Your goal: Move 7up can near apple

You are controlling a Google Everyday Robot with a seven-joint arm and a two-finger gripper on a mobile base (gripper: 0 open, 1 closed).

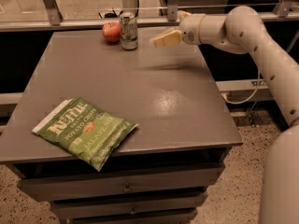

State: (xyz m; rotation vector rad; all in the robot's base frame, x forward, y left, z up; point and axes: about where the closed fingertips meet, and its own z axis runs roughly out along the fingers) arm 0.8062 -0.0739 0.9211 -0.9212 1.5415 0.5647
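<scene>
The 7up can (128,31) stands upright at the far edge of the grey table (154,92). It is a silver can with green marks. The red apple (111,31) sits just left of it, almost touching. My gripper (165,33) hangs above the table to the right of the can, about a can's width away from it. It is open and holds nothing. One pale finger (167,38) points left towards the can.
A flat green chip bag (84,132) lies at the table's front left, overhanging the front edge. A metal railing (88,23) runs behind the table. My white arm (261,45) reaches in from the right. Drawers (126,188) sit below the tabletop.
</scene>
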